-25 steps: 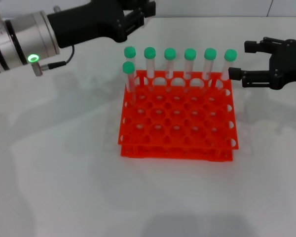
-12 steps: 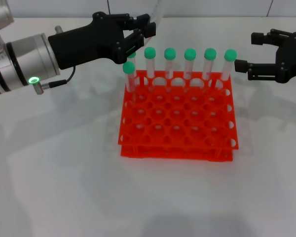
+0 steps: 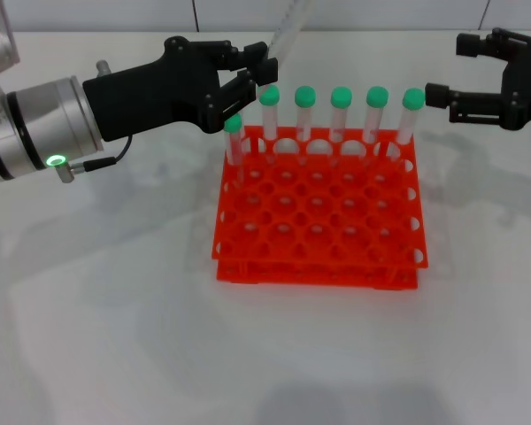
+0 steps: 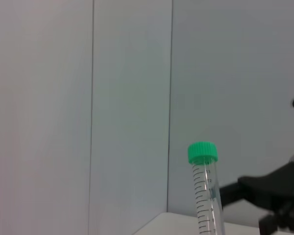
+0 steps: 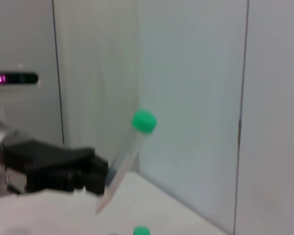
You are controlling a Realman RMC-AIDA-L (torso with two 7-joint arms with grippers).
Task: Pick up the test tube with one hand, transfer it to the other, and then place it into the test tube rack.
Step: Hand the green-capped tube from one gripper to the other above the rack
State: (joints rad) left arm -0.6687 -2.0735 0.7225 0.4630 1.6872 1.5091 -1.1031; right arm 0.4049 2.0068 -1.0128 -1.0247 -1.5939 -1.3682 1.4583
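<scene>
Left gripper (image 3: 252,75): black, above the rack's back-left corner; fingers closed on the lower part of the test tube (image 3: 288,31), which leans up and away, its top out of the head view.
Held tube, other views: the right wrist view shows it slanted, green cap uppermost (image 5: 137,139), clamped near its lower end; the left wrist view shows its capped end against the wall (image 4: 206,186).
Test tube rack (image 3: 319,257): orange-red, on the white table (image 3: 115,336), at the middle of the scene.
Seated tubes: six capped tubes (image 3: 341,115) along the back row, one more (image 3: 234,142) in the second row at the left end; the remaining holes look empty.
Right gripper (image 3: 478,75): black, raised beyond the rack's back-right corner, fingers spread apart, holding nothing, turned toward the left arm.
Step in hand: apparently the first pick is made; the hand-over is not yet done.
Next move calls for: bringing the slanted tube between the spread right fingers, above the caps, with a free stretch of tube left for the second grip.
Edges and room: open air above the back row and between the arms; the caps stand just beneath the left gripper, so clearance there is slight.
</scene>
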